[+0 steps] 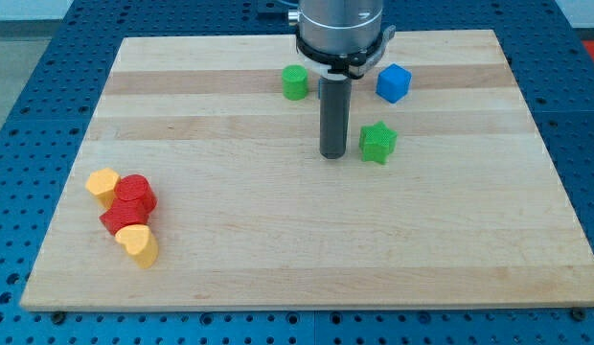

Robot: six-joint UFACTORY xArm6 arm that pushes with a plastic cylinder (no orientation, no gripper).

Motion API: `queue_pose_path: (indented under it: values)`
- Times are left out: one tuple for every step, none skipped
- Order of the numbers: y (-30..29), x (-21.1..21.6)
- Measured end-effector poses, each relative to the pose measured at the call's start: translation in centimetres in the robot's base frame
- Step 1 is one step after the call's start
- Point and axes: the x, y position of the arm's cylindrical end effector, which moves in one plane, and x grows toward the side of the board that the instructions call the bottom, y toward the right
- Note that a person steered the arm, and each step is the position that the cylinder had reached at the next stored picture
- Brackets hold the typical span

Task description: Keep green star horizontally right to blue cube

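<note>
The green star (377,142) lies on the wooden board right of centre, towards the view's top. The blue cube (394,83) sits above it and slightly to the right, apart from it. My tip (333,154) rests on the board just left of the green star, a small gap between them, and below-left of the blue cube. The rod's upper part hides some of the board between the green cylinder and the blue cube.
A green cylinder (295,82) stands left of the rod near the view's top. At the lower left sits a tight cluster: a yellow block (102,184), two red blocks (136,193) (121,217), and a yellow heart (138,244). The board (307,259) ends at all four sides.
</note>
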Motion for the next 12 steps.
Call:
queue_pose_path:
  values:
    - [2.0,0.0]
    - [6.3,0.0]
    - [8.5,-0.1]
    - [8.4,1.2]
    - [8.4,2.3]
    - [9.8,2.3]
    - [13.3,2.3]
    - [13.4,2.3]
    - [12.9,1.9]
    - [11.2,0.0]
    - [10.7,-1.1]
    - [9.1,-1.1]
